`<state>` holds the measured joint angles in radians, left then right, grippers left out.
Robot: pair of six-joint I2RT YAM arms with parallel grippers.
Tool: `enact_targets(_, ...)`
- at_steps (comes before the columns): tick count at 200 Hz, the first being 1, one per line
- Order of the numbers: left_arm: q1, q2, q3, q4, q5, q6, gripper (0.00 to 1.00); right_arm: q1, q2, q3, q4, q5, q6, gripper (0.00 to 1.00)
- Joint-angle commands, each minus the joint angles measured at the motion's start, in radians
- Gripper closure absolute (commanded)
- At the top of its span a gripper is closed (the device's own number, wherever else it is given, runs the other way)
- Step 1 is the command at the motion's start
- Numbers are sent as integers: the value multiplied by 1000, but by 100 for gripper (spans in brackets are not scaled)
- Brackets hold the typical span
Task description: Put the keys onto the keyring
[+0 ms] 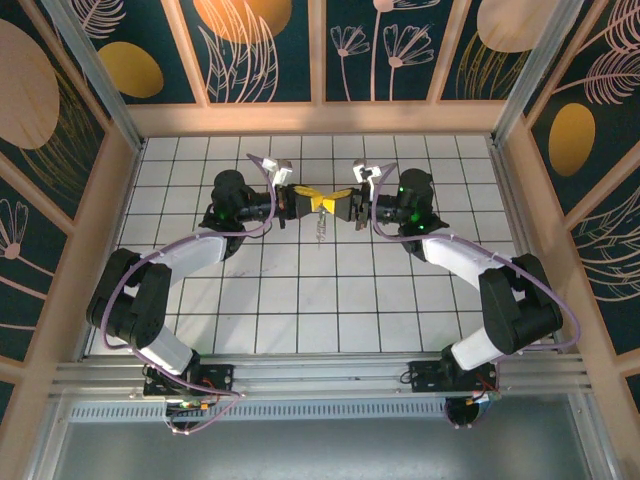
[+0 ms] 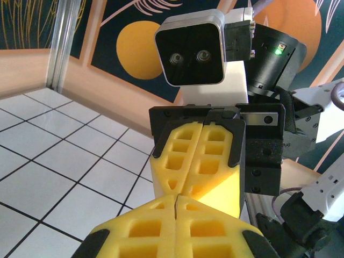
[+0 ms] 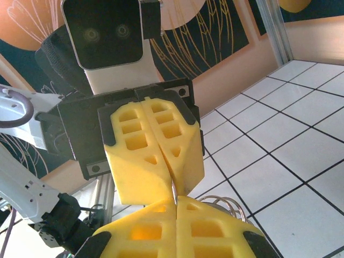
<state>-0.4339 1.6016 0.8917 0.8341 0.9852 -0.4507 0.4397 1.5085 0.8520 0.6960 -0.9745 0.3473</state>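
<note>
My two grippers meet tip to tip above the middle of the far tiles, the left gripper (image 1: pixel 308 199) and the right gripper (image 1: pixel 335 200), both with yellow fingers pressed shut. A thin silvery wire of the keyring (image 3: pixel 173 185) runs between the two pairs of fingertips. More of its loops show behind my right gripper's (image 3: pixel 176 200) finger. In the left wrist view my left gripper (image 2: pixel 176 200) touches the right gripper's fingers (image 2: pixel 215 161). A thin silvery piece (image 1: pixel 320 230) hangs below the meeting point; I cannot tell whether it is a key. The keys' green heads are hidden.
White tiled floor (image 1: pixel 300 300) with wooden walls on three sides; the back wall (image 1: pixel 320 118) is a few tiles behind the grippers. Both arms reach in from the near rail (image 1: pixel 320 375), elbows out to the sides.
</note>
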Motion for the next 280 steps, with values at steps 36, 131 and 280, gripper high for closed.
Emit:
enact_targets(36,-11,-23,75,-146,-4,118,85,-13,17,79,-120,-18,-102,100)
enact_targets(131,53,43,253,-541,57,381,59,-85,131,347,-688,-36,-447,100)
enact_targets(280,82,196,391,-806,247,569,59,-56,296,614,-1132,-150,-746,100)
